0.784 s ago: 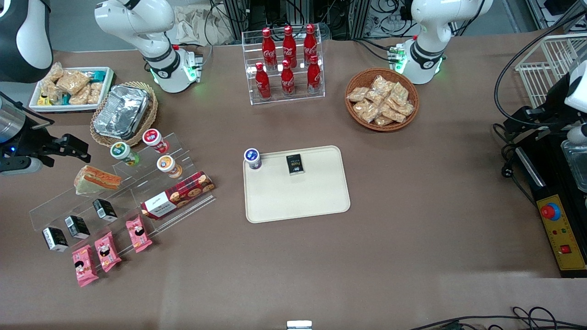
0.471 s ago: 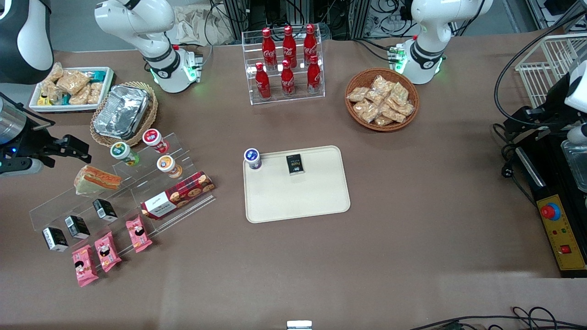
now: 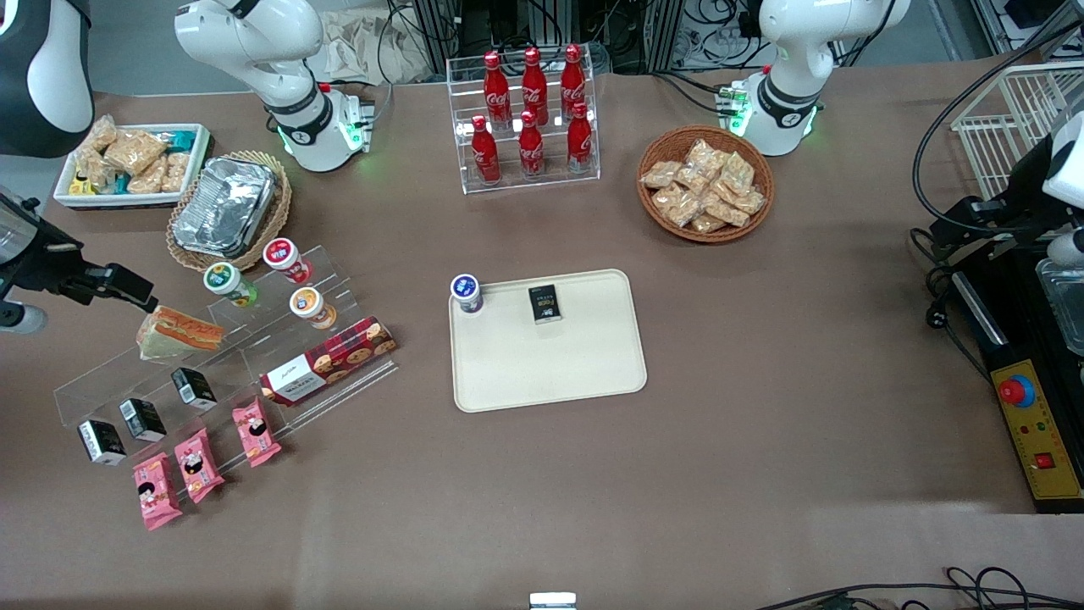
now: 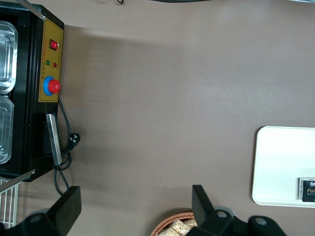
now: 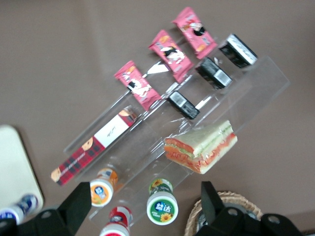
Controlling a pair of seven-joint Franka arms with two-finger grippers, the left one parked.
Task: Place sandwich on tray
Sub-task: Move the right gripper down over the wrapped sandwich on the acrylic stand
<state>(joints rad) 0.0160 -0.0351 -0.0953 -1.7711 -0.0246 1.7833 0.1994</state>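
Note:
The sandwich [image 3: 179,332] [image 5: 201,146], a clear-wrapped wedge with orange-red and green layers, lies on the upper step of a clear acrylic display [image 3: 127,373] toward the working arm's end of the table. My gripper [image 3: 140,292] [image 5: 145,201] hovers open and empty above the display. It is slightly farther from the front camera than the sandwich and does not touch it. The cream tray [image 3: 550,364] [image 5: 15,167] [image 4: 280,162] lies flat at mid-table. It carries a blue-capped bottle [image 3: 466,293] and a small black packet [image 3: 545,303].
Green-capped [image 5: 162,205], orange-capped [image 5: 101,189] and red-capped [image 3: 282,256] bottles stand on the display near the sandwich. A plaid biscuit box [image 3: 329,360], black packets and pink packets [image 3: 193,464] sit on its lower steps. A foil container in a wicker basket [image 3: 227,206] is close by.
My wrist has turned a little. The fingertips have stayed at about the same height. The sandwich has not moved.

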